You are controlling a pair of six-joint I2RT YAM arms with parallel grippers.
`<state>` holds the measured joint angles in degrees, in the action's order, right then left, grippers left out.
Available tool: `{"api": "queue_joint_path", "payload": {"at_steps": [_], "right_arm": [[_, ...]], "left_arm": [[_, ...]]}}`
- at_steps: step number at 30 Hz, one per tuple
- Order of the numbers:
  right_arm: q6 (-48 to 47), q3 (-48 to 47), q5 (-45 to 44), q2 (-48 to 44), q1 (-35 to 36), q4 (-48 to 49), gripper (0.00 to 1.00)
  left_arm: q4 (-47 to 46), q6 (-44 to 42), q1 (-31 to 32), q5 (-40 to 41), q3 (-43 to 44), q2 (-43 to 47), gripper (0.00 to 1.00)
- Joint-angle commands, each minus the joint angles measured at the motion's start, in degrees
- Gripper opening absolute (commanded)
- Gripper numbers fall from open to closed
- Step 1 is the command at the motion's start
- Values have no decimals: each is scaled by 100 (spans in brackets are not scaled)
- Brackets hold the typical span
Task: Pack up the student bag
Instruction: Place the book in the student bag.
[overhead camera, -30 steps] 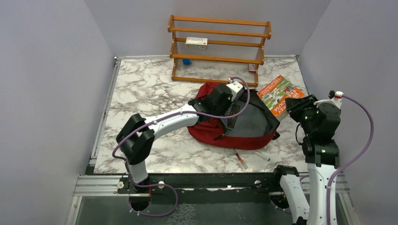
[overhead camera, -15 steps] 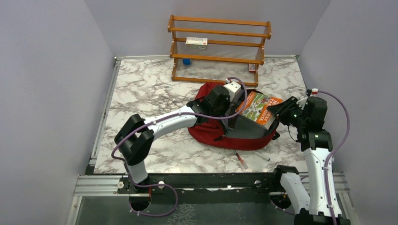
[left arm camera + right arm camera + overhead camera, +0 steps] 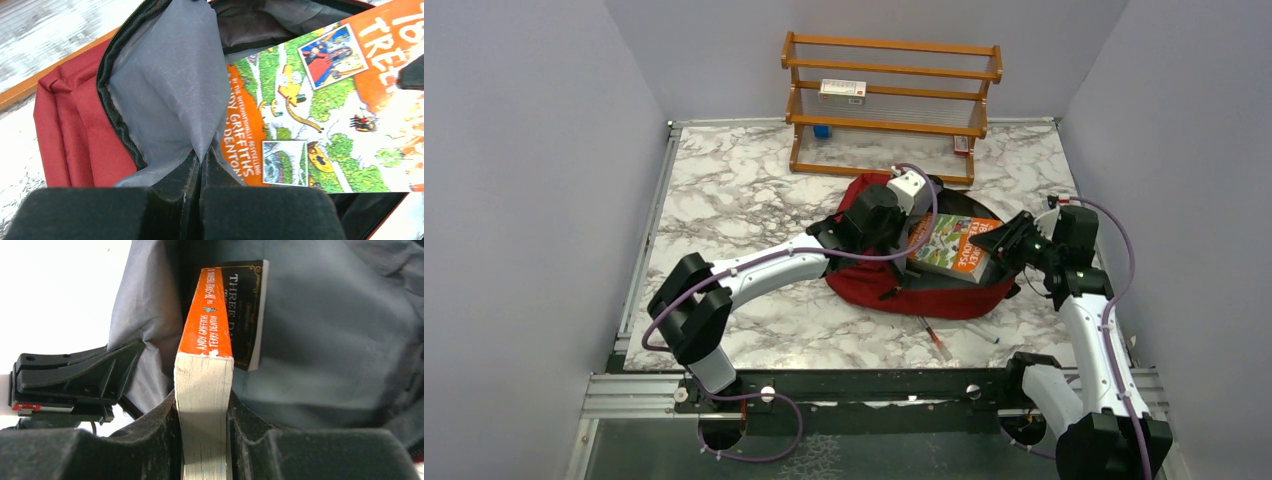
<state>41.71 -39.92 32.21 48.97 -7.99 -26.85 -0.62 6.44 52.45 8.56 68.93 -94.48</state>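
The dark-red student bag (image 3: 884,285) lies open in the middle of the table, its grey lining (image 3: 165,95) showing. My left gripper (image 3: 911,232) is shut on a fold of that lining (image 3: 201,159) and holds the opening up. My right gripper (image 3: 1002,243) is shut on an orange illustrated book (image 3: 952,246), clamped at its page edge (image 3: 204,405), spine (image 3: 207,315) toward the bag. The book hangs over the bag's opening and also shows in the left wrist view (image 3: 320,110). A black book (image 3: 247,310) lies inside the bag against the lining.
A wooden rack (image 3: 889,105) stands at the back with a white box (image 3: 842,90) on its middle shelf and a small blue thing (image 3: 822,131) lower down. Pens (image 3: 938,340) lie on the marble in front of the bag.
My right gripper has carried the orange book left from the table's right side to over the bag's opening. My left gripper has risen slightly, still holding the lining.
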Motion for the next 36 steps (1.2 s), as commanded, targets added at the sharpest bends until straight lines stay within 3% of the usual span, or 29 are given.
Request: {"api": "queue_joint_path", "payload": {"at_steps": [1,7,15,22,27,33,36], "right_arm": [[640,169,924,118,-27,1481,0],[1174,505,1029,496,23,2614,1],[1388,462,861,1391,626,3720,1],[1788,621,-15,2141,1628,5193,1],[1911,720,-507,2965,1970,6206,0],[1864,463,-691,4067,2307,6969,0],[1652,150,-936,4666,2424,6784,6]], "left_arm": [[-657,-4,-41,-321,-45,359,0],[-684,6,-40,-486,-46,377,0],[-677,-6,-41,-469,-55,429,0],[-669,-10,-41,-469,-63,451,0],[-685,11,-41,-473,-91,439,0],[-661,34,-41,-518,-65,406,0],[-666,56,-41,-557,-72,413,0]]}}
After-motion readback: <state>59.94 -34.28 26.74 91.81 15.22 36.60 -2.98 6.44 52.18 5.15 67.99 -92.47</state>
